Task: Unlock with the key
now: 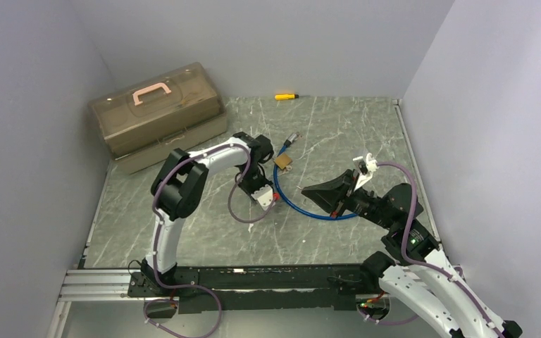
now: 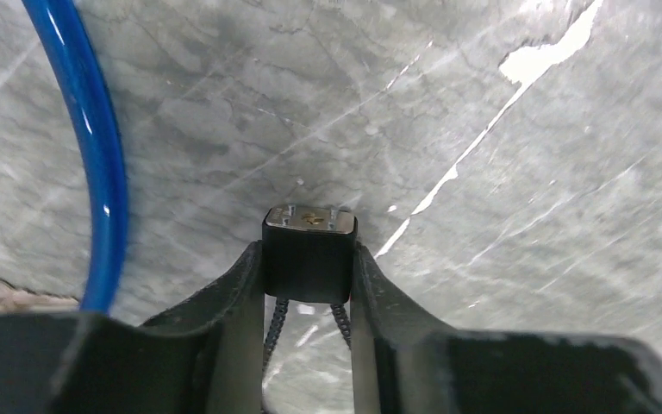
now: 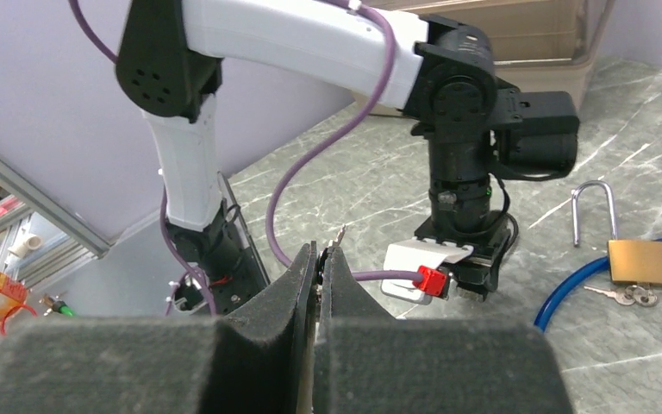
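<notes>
ok so here's what I'm seeing on my end. The left gripper [image 2: 309, 259] is clamped on a small black block [image 2: 309, 252] with a silvery metal face and a brassy spot in the middle, and two dark braided cords hang under it between the fingers. It's hovering close over the marble-look table [image 1: 345, 134], right next to the blue cable [image 2: 95, 147]. No clue what that block actually is from this angle. The right gripper [image 3: 319, 259] is pinched nearly shut, with a metal sliver [image 3: 340, 233] poking up between the tips. It's too small for me to say if that's a key or not. The brass padlock [image 3: 643, 262] lies flat on the table just inside the far end of the cable loop, between the two arms and a bit beyond both grippers. From the right wrist cam its shackle [image 3: 592, 211] looks popped, with one leg sitting off to the side of the body, but I wouldn't swear to it. A couple of small keys [image 3: 627, 295] lie on the table touching the near edge of the padlock, and neither gripper is on them. At the back left there's a tan toolbox [image 1: 158, 116] with a pink handle, and a yellow screwdriver [image 1: 285, 96] sits by the back wall, both well away from the action.
</notes>
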